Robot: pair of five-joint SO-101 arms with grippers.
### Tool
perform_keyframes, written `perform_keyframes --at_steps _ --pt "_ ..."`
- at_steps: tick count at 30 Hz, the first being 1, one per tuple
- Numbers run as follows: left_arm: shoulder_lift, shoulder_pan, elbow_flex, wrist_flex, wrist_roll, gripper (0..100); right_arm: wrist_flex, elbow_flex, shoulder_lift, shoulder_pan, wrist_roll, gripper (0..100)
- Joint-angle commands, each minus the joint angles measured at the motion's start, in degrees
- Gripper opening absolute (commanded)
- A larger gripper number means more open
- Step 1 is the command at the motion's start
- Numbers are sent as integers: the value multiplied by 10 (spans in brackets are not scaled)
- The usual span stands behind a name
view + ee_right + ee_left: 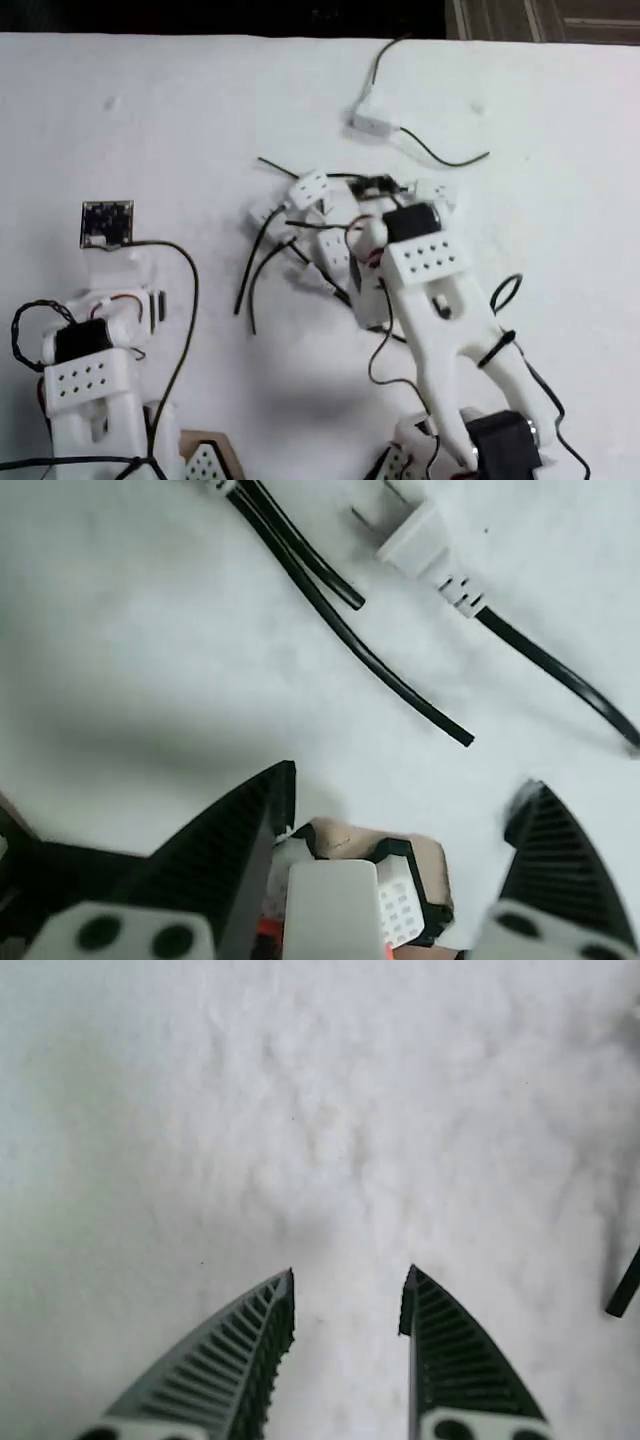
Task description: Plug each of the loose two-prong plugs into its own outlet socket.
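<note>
Right wrist view: w/ your right gripper (410,775) jaws apart & empty, the plug (420,540) lies just beyond, mid-table (150,630), so pinch its body, prongs clear; left gripper (350,1270) also apart, near left.

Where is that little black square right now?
In the high view the black square lies at the table's left, just beyond the left arm, apart from the tangle of plugs.
</note>
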Motion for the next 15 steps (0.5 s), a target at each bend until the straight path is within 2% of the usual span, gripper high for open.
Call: perform_keyframes --at_steps 1,5,15 --pt "-12 -1 -3 -11 -5 185 -83 58 -22 12 -30 323" --pt "-12 -1 -2 -11 -5 185 -186 120 -22 30 -33 322" --pt "-12 -1 -2 -11 -5 185 -303 148 -22 72 -103 322"
